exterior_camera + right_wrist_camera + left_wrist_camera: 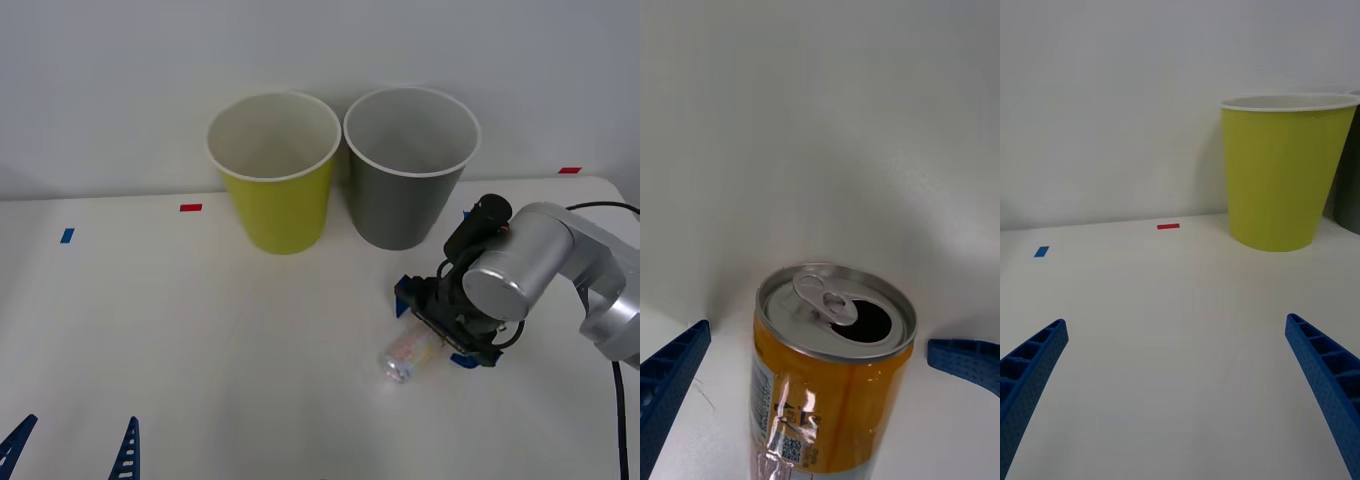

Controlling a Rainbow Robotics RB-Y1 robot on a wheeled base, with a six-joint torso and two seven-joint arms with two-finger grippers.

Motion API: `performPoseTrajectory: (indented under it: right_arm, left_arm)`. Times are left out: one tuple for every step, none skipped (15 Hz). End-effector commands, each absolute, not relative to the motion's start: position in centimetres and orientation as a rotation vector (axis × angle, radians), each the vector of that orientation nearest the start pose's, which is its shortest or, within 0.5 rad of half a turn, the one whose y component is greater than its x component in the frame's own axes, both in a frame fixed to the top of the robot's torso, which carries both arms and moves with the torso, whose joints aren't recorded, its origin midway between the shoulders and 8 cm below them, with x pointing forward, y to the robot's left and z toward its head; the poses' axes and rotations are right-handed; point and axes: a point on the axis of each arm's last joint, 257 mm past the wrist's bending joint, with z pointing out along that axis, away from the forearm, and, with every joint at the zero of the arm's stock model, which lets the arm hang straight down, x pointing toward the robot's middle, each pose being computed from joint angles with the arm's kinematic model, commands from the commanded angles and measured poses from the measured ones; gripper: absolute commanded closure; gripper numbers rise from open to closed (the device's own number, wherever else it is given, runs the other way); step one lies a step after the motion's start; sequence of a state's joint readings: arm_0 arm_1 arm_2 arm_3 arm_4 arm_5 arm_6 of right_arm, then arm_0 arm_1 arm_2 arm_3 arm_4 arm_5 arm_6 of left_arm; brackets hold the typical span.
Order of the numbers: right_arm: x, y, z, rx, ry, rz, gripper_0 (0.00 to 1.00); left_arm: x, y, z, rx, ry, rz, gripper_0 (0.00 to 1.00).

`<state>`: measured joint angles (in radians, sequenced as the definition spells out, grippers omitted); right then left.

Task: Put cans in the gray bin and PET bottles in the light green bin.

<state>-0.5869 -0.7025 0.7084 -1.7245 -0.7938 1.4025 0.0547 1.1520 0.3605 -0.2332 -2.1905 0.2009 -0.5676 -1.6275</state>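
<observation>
— See the can? It's lying on its side on the table, in front of the gray bin and a bit toward the robot, well apart from both bins.

— And the right gripper is right down on it. Are the fingers shut?

— No, spread wide. From the right wrist camera one blue finger sits off each flank of the can, with a gap on both sides, so nothing is pinched yet.

— Which way does the can point?

— Its long axis runs out from between the fingers, opened end with the pull tab facing back toward the wrist, orange part nearest that end. So the jaws would close across its width, which I'd say is what the grab needs.

— The left arm?

— Parked well above the table at the near left, left gripper open too, fingertips aimed at bare table with the light green bin beyond. The right arm is far nearer, and the gray bin stands just behind it
</observation>
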Motion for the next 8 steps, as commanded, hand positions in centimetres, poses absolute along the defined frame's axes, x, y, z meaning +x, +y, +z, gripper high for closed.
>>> performPoseTrajectory:
  right_arm:
    - [42.23, -16.46, -33.40, 0.883, 2.752, 0.227, 0.00]
    - [42.00, -16.60, -33.43, 0.864, 2.755, 0.205, 0.00]
    - [41.78, -16.55, -33.37, 0.854, 2.761, 0.198, 0.00]
    - [41.62, -16.45, -33.32, 0.851, 2.765, 0.198, 0.00]
    - [41.36, -16.32, -33.34, 0.847, 2.772, 0.197, 0.00]
    - [41.38, -16.24, -33.23, 0.842, 2.772, 0.199, 0.00]
    - [41.43, -16.02, -33.15, 0.840, 2.770, 0.206, 0.04]
    - [41.35, -15.96, -33.21, 0.842, 2.772, 0.205, 0.20]
  left_arm:
    - [21.90, 26.56, -20.96, 0.018, 1.557, 0.021, 0.00]
    - [21.90, 26.56, -20.96, 0.018, 1.557, 0.021, 0.00]
    - [21.90, 26.56, -20.96, 0.018, 1.557, 0.021, 0.00]
    - [21.90, 26.56, -20.96, 0.018, 1.557, 0.021, 0.00]
    - [21.90, 26.56, -20.96, 0.018, 1.557, 0.021, 0.00]
    - [21.90, 26.56, -20.96, 0.018, 1.557, 0.021, 0.00]
    - [21.90, 26.56, -20.96, 0.018, 1.557, 0.021, 0.00]
    - [21.90, 26.56, -20.96, 0.018, 1.557, 0.021, 0.00]
